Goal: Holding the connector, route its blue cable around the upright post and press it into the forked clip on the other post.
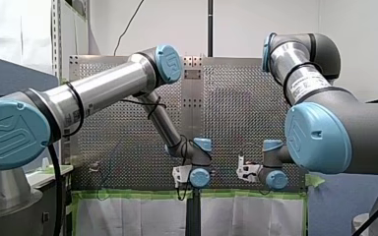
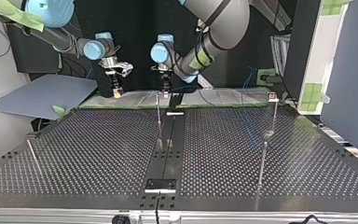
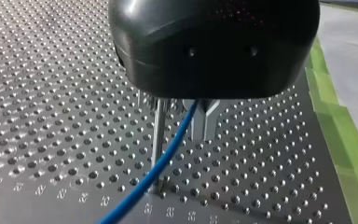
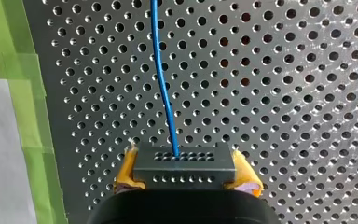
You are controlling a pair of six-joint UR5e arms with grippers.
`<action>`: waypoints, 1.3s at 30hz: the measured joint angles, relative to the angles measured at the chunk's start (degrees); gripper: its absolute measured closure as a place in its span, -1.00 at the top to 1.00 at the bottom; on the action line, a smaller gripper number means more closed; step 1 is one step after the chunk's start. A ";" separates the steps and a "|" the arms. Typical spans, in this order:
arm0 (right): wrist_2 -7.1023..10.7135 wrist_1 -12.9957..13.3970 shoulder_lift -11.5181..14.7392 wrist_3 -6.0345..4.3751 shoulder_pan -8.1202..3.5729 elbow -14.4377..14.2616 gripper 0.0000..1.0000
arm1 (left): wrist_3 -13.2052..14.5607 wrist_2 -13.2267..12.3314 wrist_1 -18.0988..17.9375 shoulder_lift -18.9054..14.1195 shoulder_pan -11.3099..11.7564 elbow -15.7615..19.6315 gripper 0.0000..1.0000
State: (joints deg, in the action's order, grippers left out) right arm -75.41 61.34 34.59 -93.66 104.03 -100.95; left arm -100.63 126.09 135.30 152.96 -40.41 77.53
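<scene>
Connector, black, 2 hole rows, thin blue cable, clamped by right gripper, yellow pads

Matt perf. metal table, matt blk plastic connector, smooth blue cable.

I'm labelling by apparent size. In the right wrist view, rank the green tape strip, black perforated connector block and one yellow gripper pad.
1. green tape strip
2. black perforated connector block
3. yellow gripper pad, only partly visible beside the block

Two arms; one connector; one blue cable.
</scene>
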 joint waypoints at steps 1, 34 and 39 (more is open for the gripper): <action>0.03 0.02 0.00 0.01 0.01 0.03 -1.00 | 0.00 -0.03 0.03 0.00 0.11 -0.06 -1.00; 0.11 -2.98 0.22 4.89 0.26 -0.33 -1.00 | 0.66 0.05 6.55 -3.37 0.72 0.95 -1.00; 0.72 -2.62 0.64 5.19 0.12 -1.29 -1.00 | 0.85 -0.10 6.85 -3.50 0.94 1.85 -1.00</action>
State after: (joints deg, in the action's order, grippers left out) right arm -74.69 58.72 35.24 -88.47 104.15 -102.24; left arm -99.79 126.00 142.15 149.46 -39.47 79.38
